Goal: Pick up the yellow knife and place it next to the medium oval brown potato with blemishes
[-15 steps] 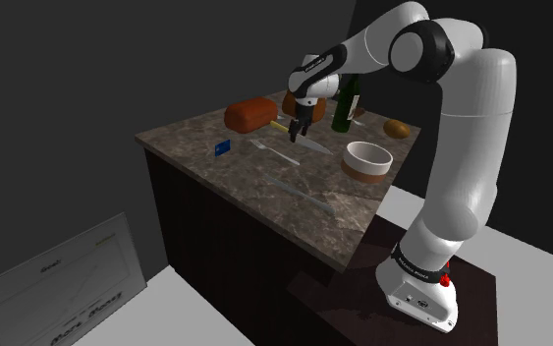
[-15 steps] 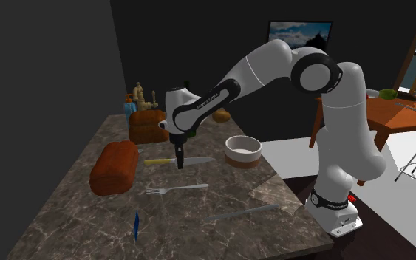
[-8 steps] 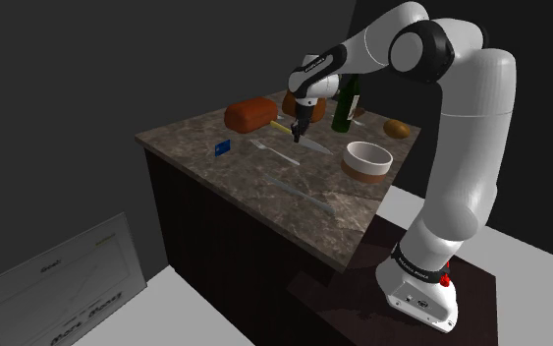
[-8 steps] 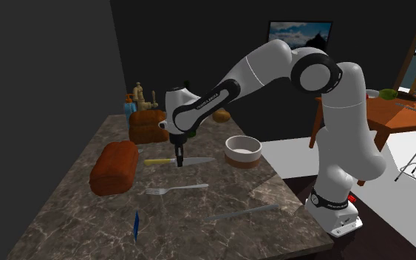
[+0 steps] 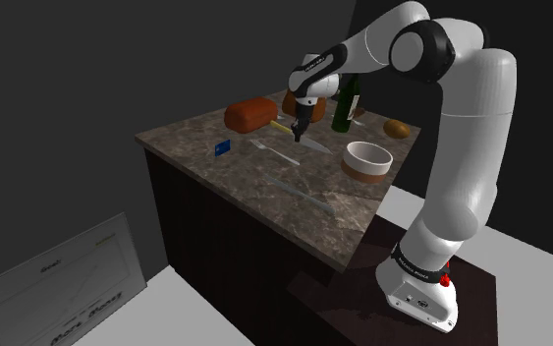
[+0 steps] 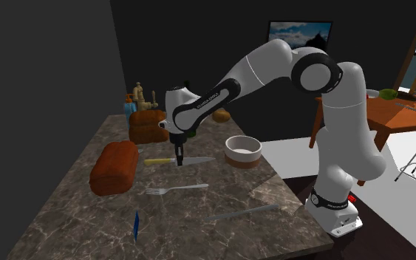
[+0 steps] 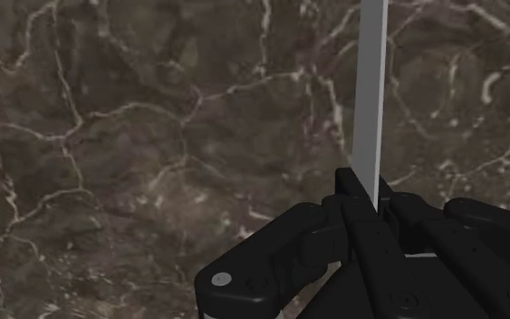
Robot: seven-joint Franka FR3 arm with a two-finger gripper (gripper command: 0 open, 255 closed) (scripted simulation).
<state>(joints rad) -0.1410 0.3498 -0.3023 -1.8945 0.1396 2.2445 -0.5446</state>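
Gripper (image 7: pixel 364 195) clenched on knife (image 7: pixel 370 91) blade just past handle; knife flat on bench (image 6: pixel 88 214) btwn loaf (image 6: pixel 114 168) and bowl (image 6: pixel 243 151). Near-midpoint grip prob for balance on lift. Potato (image 5: pixel 396 128) well apart, beyond bowl.

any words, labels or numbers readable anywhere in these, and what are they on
None can be read outright.
Dark lettering along the white forearm: too small to read.
Pale lettering on the dark band at the arm's base: too small to read.
Faint chart-like marks on the grey panel standing on the floor: blurred, unreadable.
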